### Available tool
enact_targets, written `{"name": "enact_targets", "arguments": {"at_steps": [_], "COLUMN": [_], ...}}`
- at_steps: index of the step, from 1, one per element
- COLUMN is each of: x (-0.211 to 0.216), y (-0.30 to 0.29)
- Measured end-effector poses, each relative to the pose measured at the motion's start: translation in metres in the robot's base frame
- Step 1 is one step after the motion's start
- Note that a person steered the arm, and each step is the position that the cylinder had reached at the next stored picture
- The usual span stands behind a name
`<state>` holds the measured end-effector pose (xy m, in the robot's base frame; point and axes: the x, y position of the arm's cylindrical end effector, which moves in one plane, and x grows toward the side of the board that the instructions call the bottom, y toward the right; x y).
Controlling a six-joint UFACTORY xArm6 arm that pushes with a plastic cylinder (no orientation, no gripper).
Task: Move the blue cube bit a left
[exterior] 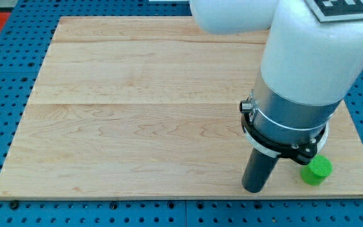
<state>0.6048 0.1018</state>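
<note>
The wooden board (137, 113) lies bare across its left and middle. No blue cube shows anywhere; it may sit hidden behind the arm. A small hard block like that should slide lightly, pushed flat on its right face. My tip (254, 188) rests on the board at about five o'clock, with nothing to open and touching no block; the green cylinder (316, 170) sits just beside it at three o'clock

Bright, even overhead light, sharp focus, soft glare on the white arm (307, 50), faint shadows only.
</note>
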Motion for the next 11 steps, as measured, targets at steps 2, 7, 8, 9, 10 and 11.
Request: {"name": "enact_targets", "arguments": {"at_steps": [2, 7, 8, 9, 10, 11], "x": [0.0, 0.002, 0.003, 0.013, 0.014, 0.013], "y": [0.0, 0.048, 0.045, 0.038, 0.074, 0.154]}}
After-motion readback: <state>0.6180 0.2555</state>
